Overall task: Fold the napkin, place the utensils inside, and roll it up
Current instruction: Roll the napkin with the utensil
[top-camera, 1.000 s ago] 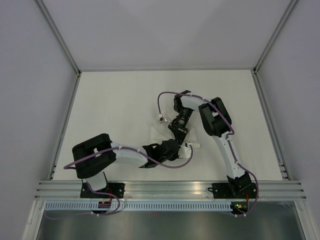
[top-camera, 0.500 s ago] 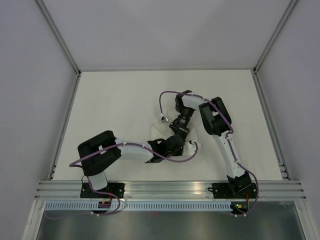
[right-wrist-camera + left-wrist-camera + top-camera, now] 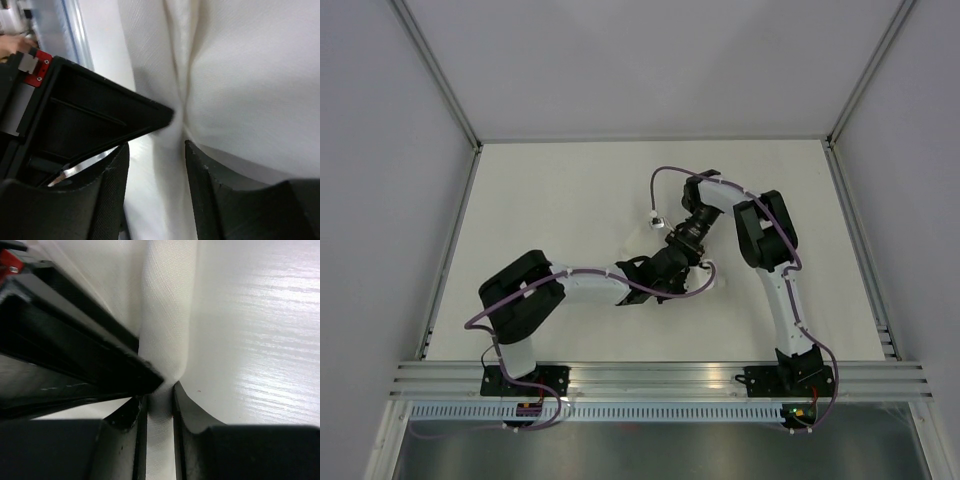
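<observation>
The white napkin [image 3: 167, 315] is bunched into a narrow ridge. My left gripper [image 3: 159, 400] is shut on this ridge, with both fingers pressed against the cloth. In the right wrist view the napkin [image 3: 240, 75] creases toward one pinch point, and my right gripper [image 3: 156, 145] is opening around a thicker fold. In the top view the left gripper [image 3: 670, 270] and the right gripper [image 3: 678, 250] meet tip to tip at the table's middle, and the arms hide nearly all of the napkin. The utensils are out of view.
The off-white table [image 3: 550, 200] is boxed in by grey walls at the left, back and right. An aluminium rail [image 3: 660, 380] runs along the near edge. Purple cables [image 3: 695, 290] loop beside the two grippers.
Both grippers have moved together toward the back right with the napkin. The left arm has shifted only a little, and less of the napkin shows in the top view.
</observation>
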`<state>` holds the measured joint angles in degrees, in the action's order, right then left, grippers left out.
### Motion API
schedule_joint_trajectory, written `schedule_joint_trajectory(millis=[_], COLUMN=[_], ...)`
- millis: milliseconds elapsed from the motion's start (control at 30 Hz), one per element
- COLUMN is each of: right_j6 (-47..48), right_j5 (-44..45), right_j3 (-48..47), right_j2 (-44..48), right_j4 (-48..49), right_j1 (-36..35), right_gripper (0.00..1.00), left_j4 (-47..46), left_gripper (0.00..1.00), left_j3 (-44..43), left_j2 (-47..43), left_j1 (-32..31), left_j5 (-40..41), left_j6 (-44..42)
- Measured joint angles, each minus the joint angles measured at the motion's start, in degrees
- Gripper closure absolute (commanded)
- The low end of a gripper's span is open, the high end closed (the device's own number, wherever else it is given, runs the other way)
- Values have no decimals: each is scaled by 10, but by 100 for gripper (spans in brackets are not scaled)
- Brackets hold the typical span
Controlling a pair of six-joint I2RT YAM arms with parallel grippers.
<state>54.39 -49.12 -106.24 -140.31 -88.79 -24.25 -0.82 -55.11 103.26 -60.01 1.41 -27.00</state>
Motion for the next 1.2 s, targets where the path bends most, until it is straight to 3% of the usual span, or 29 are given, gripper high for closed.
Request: schedule_joint_trajectory(millis=[167, 333, 500, 633, 800, 933, 1200], right_j6=[4, 14, 50, 55, 19, -2, -9], right_j5=[-38, -97, -130, -118, -50, 25, 138], right_j3=[0, 28, 117, 243, 441, 591, 738], right_j2=[46, 112, 193, 276, 443, 602, 720], right_j4=[71, 104, 135, 216, 401, 558, 746], right_j1=[44, 134, 234, 265, 243, 181, 47], right_gripper=[43, 43, 42, 41, 38, 34, 31], left_j4=[17, 38, 78, 109, 143, 169, 235], left_gripper=[98, 98, 98, 98, 98, 98, 98], left_j3=[-18, -40, -76, -105, -139, -160, -200], left_j2=[7, 18, 38, 60, 93, 118, 164], left_j1=[19, 41, 78, 110, 148, 172, 203], left_j5=[-51, -121, -207, -283, -378, -442, -541], left_j6=[8, 19, 35, 48, 61, 69, 77])
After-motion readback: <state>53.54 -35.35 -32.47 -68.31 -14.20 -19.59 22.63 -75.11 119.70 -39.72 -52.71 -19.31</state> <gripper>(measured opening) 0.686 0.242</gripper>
